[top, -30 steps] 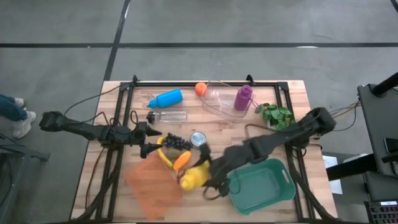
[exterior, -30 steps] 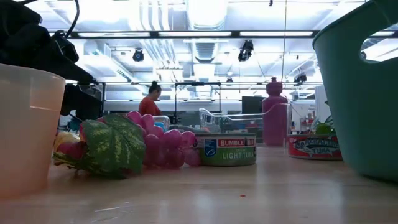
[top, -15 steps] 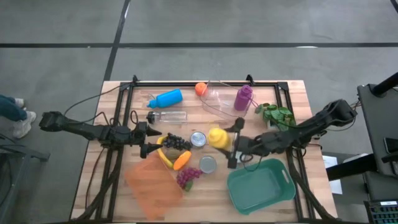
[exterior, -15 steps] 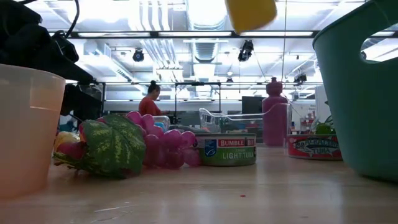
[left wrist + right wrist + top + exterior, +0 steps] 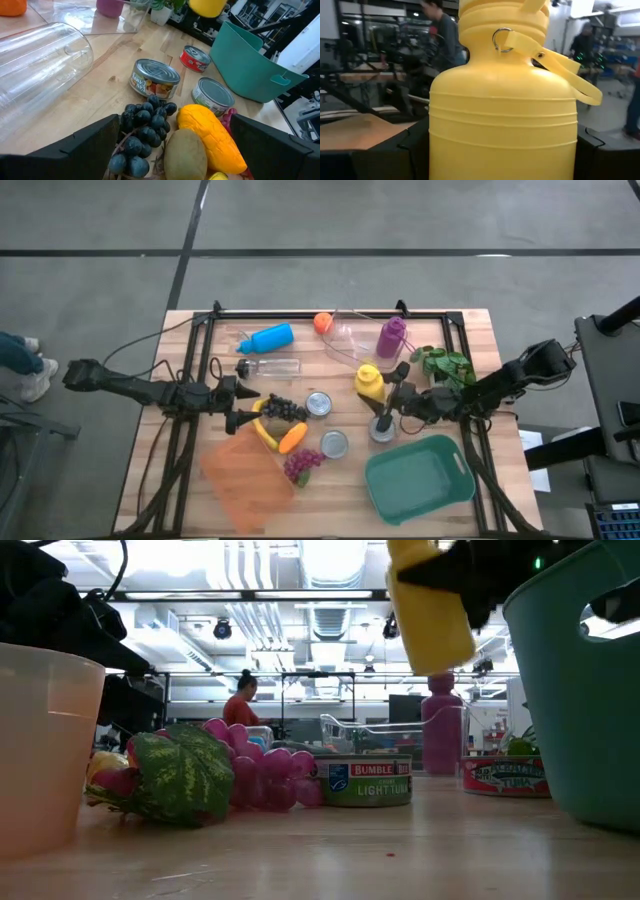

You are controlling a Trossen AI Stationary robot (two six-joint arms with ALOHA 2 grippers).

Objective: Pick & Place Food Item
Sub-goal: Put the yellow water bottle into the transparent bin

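A yellow plastic bottle (image 5: 369, 380) with a strap on its cap hangs in the air over the table's middle right, shut in my right gripper (image 5: 387, 390). It also shows high in the low view as the bottle (image 5: 430, 610). My left gripper (image 5: 236, 409) waits open at the table's left, its fingers (image 5: 75, 145) spread before dark grapes (image 5: 145, 122), a kiwi and a mango (image 5: 212, 132). Pink grapes (image 5: 300, 465) lie on the table by an orange container (image 5: 245, 477). My right gripper pinches the yellow bottle's body (image 5: 502, 135) between its two fingers (image 5: 412, 150), one on each side. The fingers come about level from the table's right. The bottle is lifted clear of the table, roughly upright with its cap (image 5: 502, 15) on top.
A teal bin (image 5: 445, 495) stands at the near right. Three cans (image 5: 319, 403), (image 5: 334, 444), (image 5: 382, 428) sit mid-table. At the far side lie a blue bottle (image 5: 267, 338), a clear bottle (image 5: 270, 367), a purple bottle (image 5: 391, 336), an orange (image 5: 323, 322), a clear tray (image 5: 350, 345) and a plant (image 5: 445, 364).
My right gripper has carried the yellow bottle from beside the orange container down and toward the table's far right. The pink grapes and a can it stood over now show. My left arm has kept still.
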